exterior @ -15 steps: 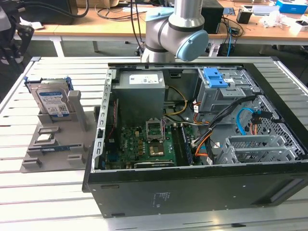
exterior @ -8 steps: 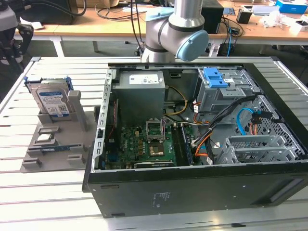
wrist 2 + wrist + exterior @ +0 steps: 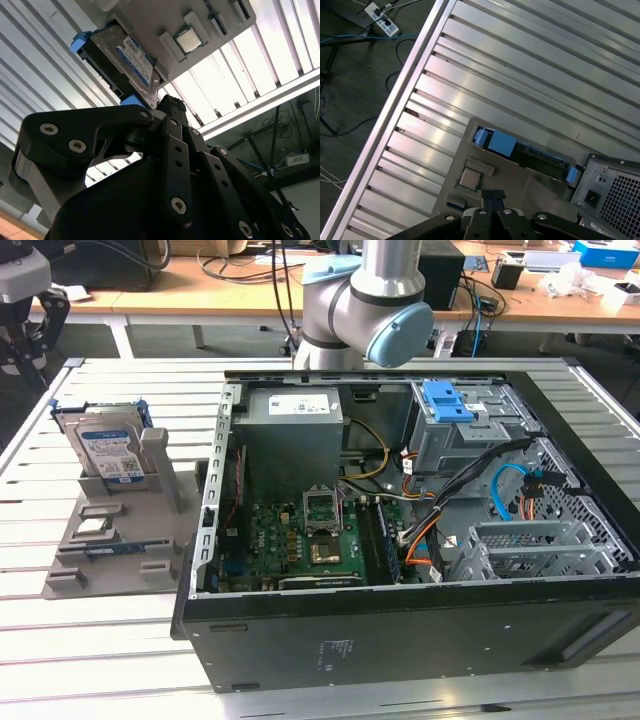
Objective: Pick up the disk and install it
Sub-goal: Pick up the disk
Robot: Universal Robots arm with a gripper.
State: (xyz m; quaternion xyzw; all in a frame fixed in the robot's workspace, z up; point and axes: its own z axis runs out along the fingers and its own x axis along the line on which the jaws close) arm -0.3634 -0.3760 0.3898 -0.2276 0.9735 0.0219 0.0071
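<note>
Slatted metal makes up your counter (image 3: 100,660), with an office bench and cables behind it. An open case (image 3: 400,640) sits mid-counter. In the exterior view, a grey holder (image 3: 110,540) lies at nine o'clock from the case, and the disk (image 3: 108,452) stands on edge in a slot at the holder's twelve o'clock end, label facing the camera. So the disk is not yet picked up. The blue bracket (image 3: 447,400) in the case's bay, at about one o'clock, has nothing in it.

Your claw (image 3: 493,196) hangs over the holder in the first wrist view, holding nothing. Its fingertips look pressed together, though the angle is poor, so take that as likely and not certain. The disk (image 3: 535,156) shows beyond the tips, edge-on, with a blue rail at each end. In the second wrist view the claw (image 3: 170,102) points at the disk (image 3: 132,60) close to one blue rail, with a chip (image 3: 188,40) lying flat in the holder just beside it.

To do this reach well:
- Open the claw wider than the disk is thick before you descend.
- Centre it between the two rails instead of near one end.
- Turn the wrist so the pads meet the flat faces squarely.
- Come straight down along the slot so you don't nudge the holder or clip the chip.
</note>
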